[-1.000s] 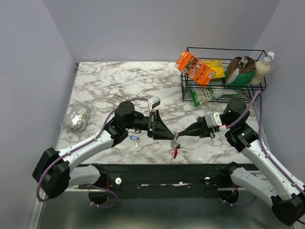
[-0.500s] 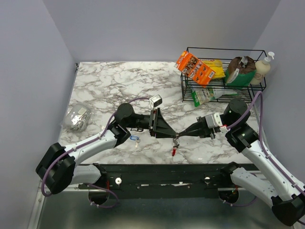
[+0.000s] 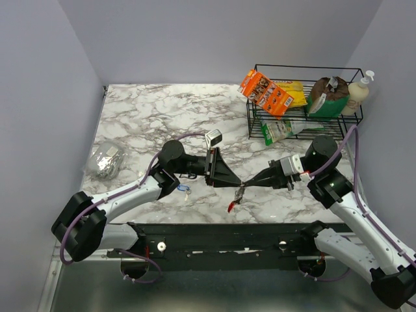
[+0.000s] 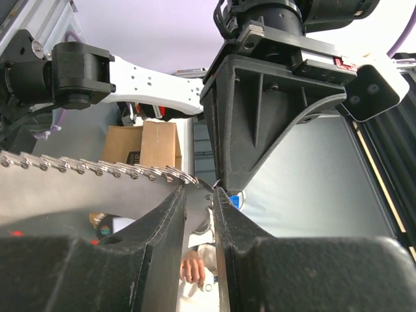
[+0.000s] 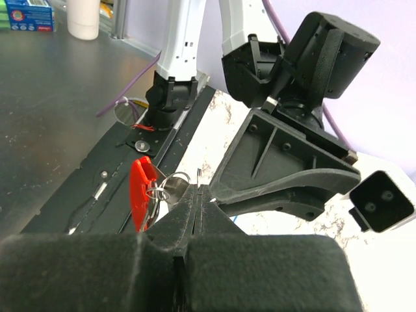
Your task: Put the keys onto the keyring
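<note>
1. Centrally, above the near part of the white-and-grey marble table (image 3: 149, 117), the two pincers meet tip to tip.
2. The right pincer (image 5: 197, 195) has its black fingers pressed tight together. They are clamped on the thin wire loop of the slim grey-silver keyring (image 3: 237, 195), which has a red curved plastic piece at one end.
3. The left pincer (image 4: 199, 195) stands a narrow slit apart. A silver toothed key (image 4: 84, 188) reaches that slit from one side; whether it is pinched I cannot tell.
4. The keyring hangs just below the meeting tips, with its red end lowest and nearest.
5. A small blue-headed key (image 3: 183, 190) lies on the table left of the tips, beside the left arm.
6. A black wire rack (image 3: 305, 67) at far right holds an orange carton (image 3: 264, 91), a yellow packet (image 3: 294, 94), a brown-and-green bag (image 3: 328, 97), a cream pump bottle (image 3: 359, 91) and, lower down, a green packet (image 3: 279, 130).
</note>
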Available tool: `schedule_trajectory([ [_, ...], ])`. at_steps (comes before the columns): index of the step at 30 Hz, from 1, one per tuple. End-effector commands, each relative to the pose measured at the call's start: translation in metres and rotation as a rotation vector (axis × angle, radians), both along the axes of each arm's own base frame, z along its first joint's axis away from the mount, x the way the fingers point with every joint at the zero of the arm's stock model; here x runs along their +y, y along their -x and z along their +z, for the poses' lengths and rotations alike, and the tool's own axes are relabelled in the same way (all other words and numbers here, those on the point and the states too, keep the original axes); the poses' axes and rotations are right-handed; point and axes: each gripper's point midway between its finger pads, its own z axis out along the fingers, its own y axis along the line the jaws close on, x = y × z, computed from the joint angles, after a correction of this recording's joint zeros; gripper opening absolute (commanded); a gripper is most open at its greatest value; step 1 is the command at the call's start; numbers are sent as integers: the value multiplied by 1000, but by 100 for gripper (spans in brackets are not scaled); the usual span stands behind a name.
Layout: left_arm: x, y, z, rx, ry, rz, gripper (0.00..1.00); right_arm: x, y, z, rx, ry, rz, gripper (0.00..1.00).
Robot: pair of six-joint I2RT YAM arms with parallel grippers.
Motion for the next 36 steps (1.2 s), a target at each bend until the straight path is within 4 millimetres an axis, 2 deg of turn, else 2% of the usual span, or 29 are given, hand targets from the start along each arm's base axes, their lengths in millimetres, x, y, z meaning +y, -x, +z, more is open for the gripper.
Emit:
schedule_trajectory([
  [1,1,2,-6,-52,-29,0,31,-3,6,-10,22,8,11,0],
  [3,4,-4,-22,-80,-107,27,33,-3,3,-19,41,18,-11,0],
  [5,7,-16,-36,-107,-182,81,39,-2,-1,-26,51,24,-41,0],
  [6,15,-23,-46,-138,-254,110,47,-2,-4,-29,55,27,-60,0],
  [7,19,-27,-50,-160,-288,131,51,-1,-8,-36,73,35,-81,0],
  [9,32,-44,-61,-213,-407,204,62,1,-23,-39,79,30,-158,0],
  [10,37,-48,-63,-231,-443,221,65,2,-28,-44,94,38,-178,0],
  [12,47,-58,-66,-274,-515,259,69,4,-45,-43,103,26,-259,0],
  [15,53,-66,-65,-294,-543,283,70,8,-66,-37,100,-4,-333,0],
  [18,56,-70,-67,-289,-551,296,71,14,-74,-28,98,-37,-329,0],
  [20,57,-71,-69,-289,-554,299,71,17,-78,-31,110,-42,-321,1],
  [23,58,-73,-71,-292,-560,306,71,17,-82,-58,175,1,-342,0],
  [24,59,-73,-73,-292,-565,307,71,16,-87,-72,210,18,-380,0],
  [25,59,-73,-72,-299,-564,310,71,13,-86,-94,256,47,-405,0],
  [27,61,-74,-73,-310,-576,319,72,7,-97,-114,330,52,-511,0],
  [28,62,-75,-74,-312,-582,321,72,1,-97,-132,378,68,-564,0],
  [30,64,-78,-76,-326,-602,327,72,-9,-107,-144,451,58,-683,0],
  [31,64,-78,-77,-330,-607,325,72,-14,-108,-144,464,40,-721,0],
  [32,64,-79,-78,-334,-612,328,72,-20,-107,-155,489,47,-758,0],
  [36,62,-86,-85,-353,-628,330,73,-48,-121,-171,621,-34,-992,0],
])
